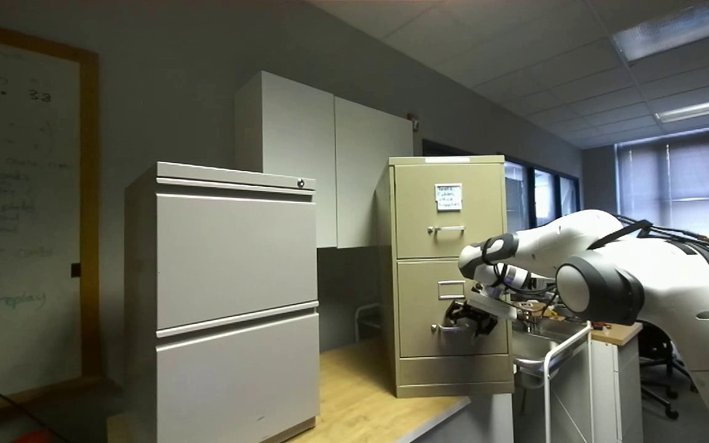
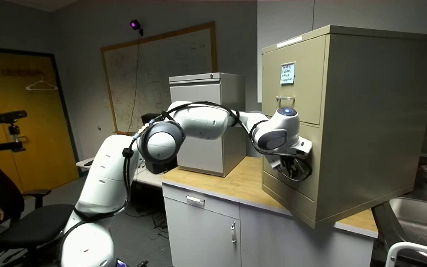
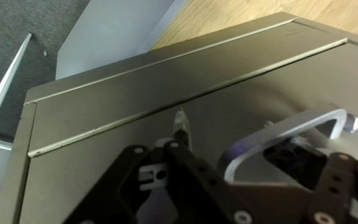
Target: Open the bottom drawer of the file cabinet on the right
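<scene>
The gripper (image 3: 231, 132), low in the wrist view, has its fingers (image 3: 294, 165) wide apart, squeezing nothing; one is by the handle (image 3: 278, 135), maybe touching; the bottom drawer (image 1: 422, 314), right of middle in an exterior view, is closed; reaching looks nearly done; pulling is left.

A grey cabinet (image 1: 237, 261) stands near a framed whiteboard (image 1: 22, 215).
</scene>
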### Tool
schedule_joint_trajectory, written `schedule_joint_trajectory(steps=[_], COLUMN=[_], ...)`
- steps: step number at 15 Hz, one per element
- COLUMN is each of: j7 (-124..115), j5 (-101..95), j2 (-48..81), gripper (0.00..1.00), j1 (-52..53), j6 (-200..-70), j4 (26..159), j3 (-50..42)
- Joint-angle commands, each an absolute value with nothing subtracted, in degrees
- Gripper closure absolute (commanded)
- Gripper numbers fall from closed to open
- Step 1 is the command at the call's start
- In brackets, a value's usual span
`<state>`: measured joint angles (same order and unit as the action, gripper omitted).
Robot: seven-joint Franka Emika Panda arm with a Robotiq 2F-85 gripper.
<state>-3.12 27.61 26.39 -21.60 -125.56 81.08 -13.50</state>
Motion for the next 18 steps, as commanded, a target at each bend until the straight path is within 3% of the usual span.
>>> schedule_joint_trajectory(steps=[1, 4, 10, 18], j7=[-8.2, -8.9, -3.8, 4.2], j5=[17.8, 12.0, 12.6, 24.4], j2=[27.1, 25.4, 19.7, 16.3], gripper=[0.63, 0.85, 0.94, 0.96], j1=[-18.9, -17.1, -18.2, -24.6], j6=[-121.3, -119.8, -121.8, -129.4], j4=[77.6, 77.8, 85.8, 96.9], j3=[-13.3, -12.4, -11.7, -9.6])
